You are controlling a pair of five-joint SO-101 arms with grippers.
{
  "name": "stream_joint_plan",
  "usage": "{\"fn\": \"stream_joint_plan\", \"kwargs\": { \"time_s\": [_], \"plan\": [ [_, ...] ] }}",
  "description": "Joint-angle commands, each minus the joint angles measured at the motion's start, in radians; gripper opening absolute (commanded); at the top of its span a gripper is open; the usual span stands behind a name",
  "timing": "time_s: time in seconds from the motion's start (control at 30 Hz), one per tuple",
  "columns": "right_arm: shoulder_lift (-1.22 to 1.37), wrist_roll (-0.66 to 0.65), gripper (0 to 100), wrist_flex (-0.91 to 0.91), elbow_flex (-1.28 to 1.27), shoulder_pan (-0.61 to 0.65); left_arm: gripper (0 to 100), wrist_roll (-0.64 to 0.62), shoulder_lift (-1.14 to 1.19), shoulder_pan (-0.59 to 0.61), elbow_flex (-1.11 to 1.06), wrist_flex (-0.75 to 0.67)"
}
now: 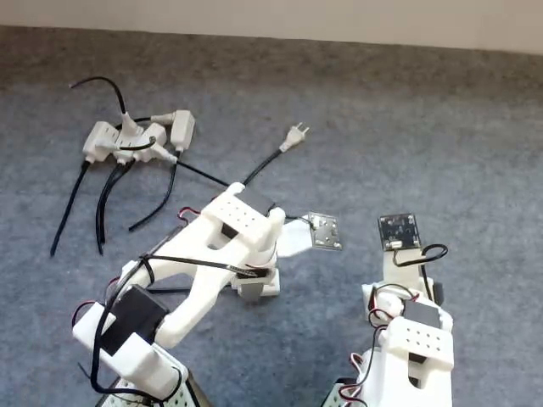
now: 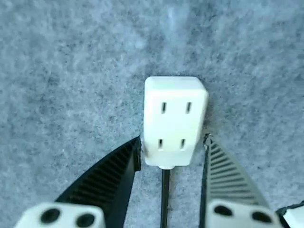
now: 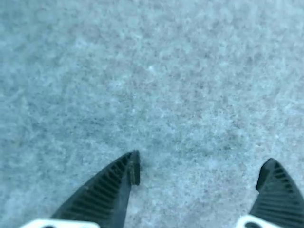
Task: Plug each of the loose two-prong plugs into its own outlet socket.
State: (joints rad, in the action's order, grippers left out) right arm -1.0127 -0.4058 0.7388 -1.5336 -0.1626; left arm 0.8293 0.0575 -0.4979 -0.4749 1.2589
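Note:
A white outlet socket (image 2: 175, 114) with two pairs of slots lies on the grey carpet, its black cord running back between the fingers of my left gripper (image 2: 172, 147). The black fingers (image 2: 118, 175) stand apart on both sides of its cord end, not shut on it. From above, the white block (image 1: 293, 241) peeks out beside the left arm's wrist. A loose two-prong plug (image 1: 295, 133) on a black cord lies farther back on the carpet, apart from the socket. My right gripper (image 3: 199, 168) hangs open over bare carpet with nothing between its fingers.
A cluster of white sockets and plugs (image 1: 140, 140) with several black cords lies at the back left. The right arm (image 1: 411, 339) stands at the front right. The carpet ends at a pale wall (image 1: 339, 21) at the back.

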Motion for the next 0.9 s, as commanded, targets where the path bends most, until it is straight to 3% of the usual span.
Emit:
{"fn": "stream_joint_plan", "kwargs": {
  "time_s": [0.0,0.23,0.4,0.7,0.87],
  "plan": [
    [-0.007,-0.009,37.2,-0.012,-0.002,0.01,20,0.034,-0.013,0.042,0.042,0.017],
    [-0.007,-0.009,37.2,-0.012,0.001,0.01,16,0.018,-0.013,0.282,0.286,0.12],
    [0.001,-0.008,37.2,-0.007,0.005,0.012,13,-0.141,-0.004,0.46,0.435,0.14],
    [0.001,-0.005,37.2,-0.008,0.016,0.041,11,-0.074,0.001,0.426,0.354,0.138],
    [0.001,-0.008,37.2,-0.008,0.007,0.041,11,-0.084,0.044,0.364,0.268,-0.087]
  ]
}}
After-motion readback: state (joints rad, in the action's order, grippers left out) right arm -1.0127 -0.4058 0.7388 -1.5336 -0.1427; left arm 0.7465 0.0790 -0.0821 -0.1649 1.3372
